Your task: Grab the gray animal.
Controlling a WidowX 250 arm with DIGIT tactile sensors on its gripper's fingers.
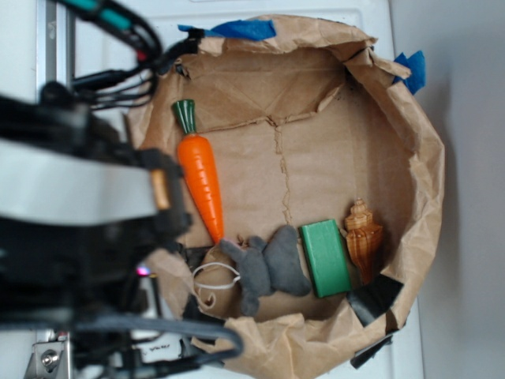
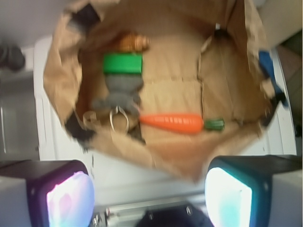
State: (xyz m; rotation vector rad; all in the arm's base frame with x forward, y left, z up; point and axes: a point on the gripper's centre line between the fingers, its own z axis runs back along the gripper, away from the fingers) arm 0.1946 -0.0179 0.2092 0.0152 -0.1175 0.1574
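one gray animal point(image 1: 272, 267), one orange carrot point(image 1: 200, 175), one green block point(image 1: 326, 257) and one brown shell-shaped toy point(image 1: 363, 238) — four loose things, all inside one brown paper bag point(image 1: 410, 142). two patches of blue tape point(image 1: 245, 30) on the bag's rim, one gripper point(image 2: 150, 198) — two fingers.
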